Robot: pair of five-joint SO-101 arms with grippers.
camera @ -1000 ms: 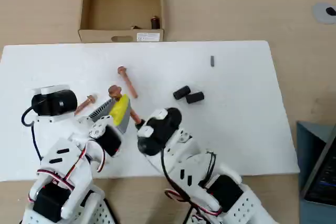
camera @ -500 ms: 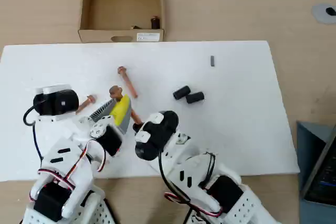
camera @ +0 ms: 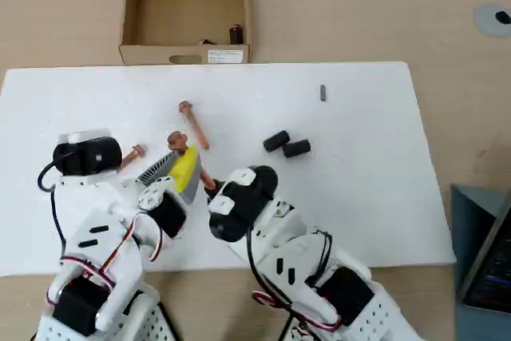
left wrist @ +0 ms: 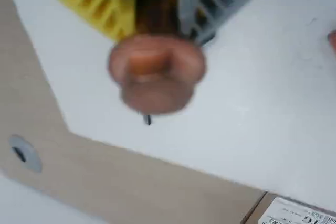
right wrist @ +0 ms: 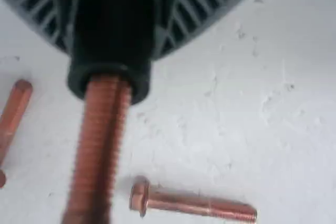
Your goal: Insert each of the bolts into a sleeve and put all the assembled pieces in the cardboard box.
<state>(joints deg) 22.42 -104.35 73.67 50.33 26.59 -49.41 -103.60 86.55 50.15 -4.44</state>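
Observation:
My left gripper (camera: 179, 157), with one yellow and one grey finger, is shut on a copper bolt (left wrist: 156, 72) whose head points away from the jaws. In the right wrist view my right gripper (right wrist: 115, 3) is shut on a black sleeve (right wrist: 112, 40), and the bolt's threaded end (right wrist: 100, 150) sits in the sleeve's mouth. From above, the two grippers meet at the bolt (camera: 206, 178) near the mat's front left. Two loose bolts (camera: 194, 124) (camera: 129, 157) and two black sleeves (camera: 276, 140) (camera: 296, 148) lie on the mat. The cardboard box (camera: 132, 13) holds two pieces.
The white mat (camera: 359, 197) covers a wooden table. A small grey pin (camera: 322, 93) lies toward the mat's far right. A grey disc (camera: 493, 18) sits at the table's far right corner, and a dark device (camera: 483, 253) lies beyond the mat's right edge.
Both arms shifted only slightly near the mat's front; the bolt stays held by the left gripper with its thread in the sleeve held by the right.

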